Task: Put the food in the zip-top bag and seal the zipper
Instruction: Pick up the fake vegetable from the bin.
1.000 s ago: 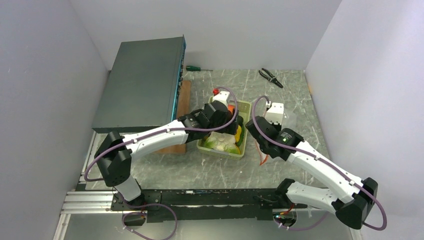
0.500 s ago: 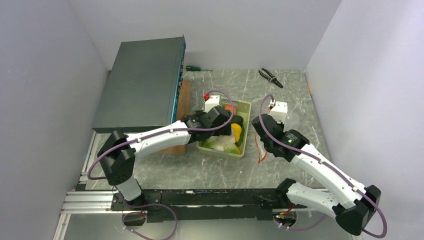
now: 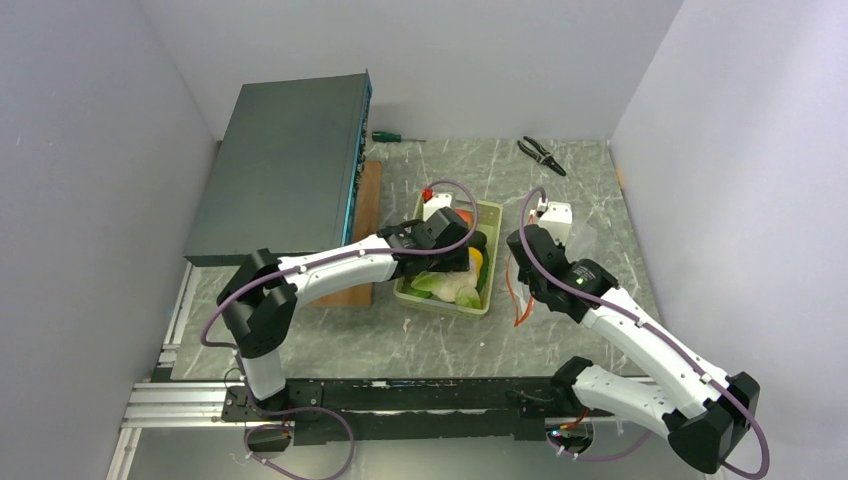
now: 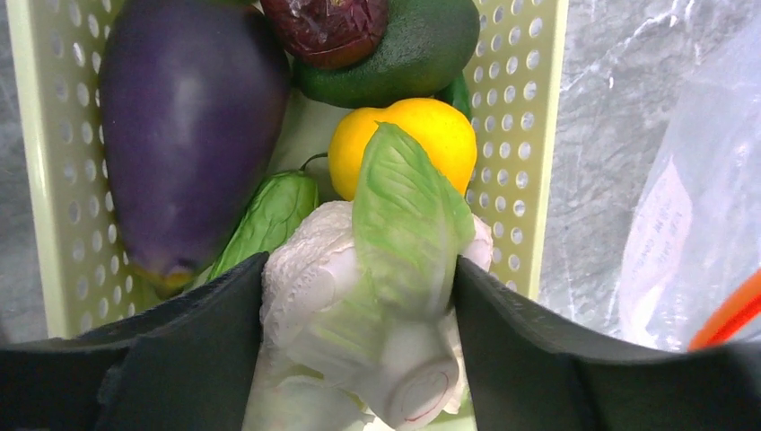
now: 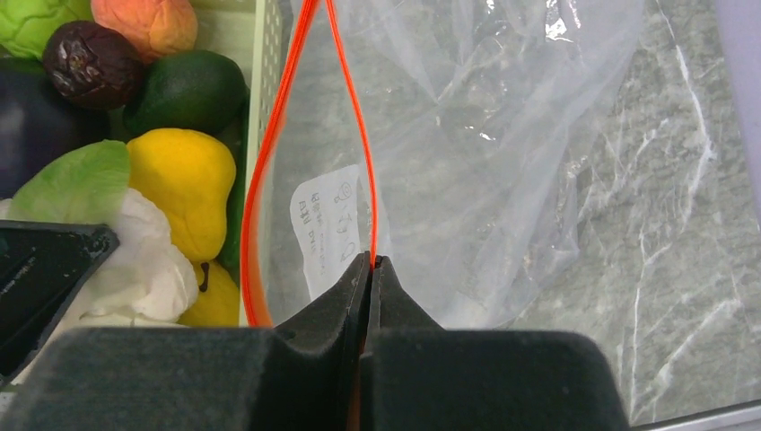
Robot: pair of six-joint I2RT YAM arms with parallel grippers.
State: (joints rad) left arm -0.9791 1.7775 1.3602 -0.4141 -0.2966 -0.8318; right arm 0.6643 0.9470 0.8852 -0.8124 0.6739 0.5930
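**First piece in grip, bag empty**

Nearest, clamps the left fingers (image 4: 224,323) on the cauliflower (image 4: 305,278), one to each side, at the near end of the tray (image 4: 525,135). Cannot tell whether it hangs clear or rests on the pile. Just to the right, pinches the right fingers (image 5: 359,292) together on one side of the zipper (image 5: 363,153), leaving the red strip bowed into an open loop beside the tray wall.

Beyond the cauliflower, leaves the yellow piece (image 4: 431,126), the purple piece (image 4: 323,27) and, farther off, the green piece (image 5: 36,22) lying in the tray among other toy food. Farther right, spreads the bag (image 5: 485,135) across the desk (image 5: 664,233), showing only a paper label (image 5: 328,224) inside and no food.

Reads as early going. Counts the mouth as held open and one item as grasped. Leaves the carry across into the bag, then the three other pieces, then drawing the zipper closed along the mouth.
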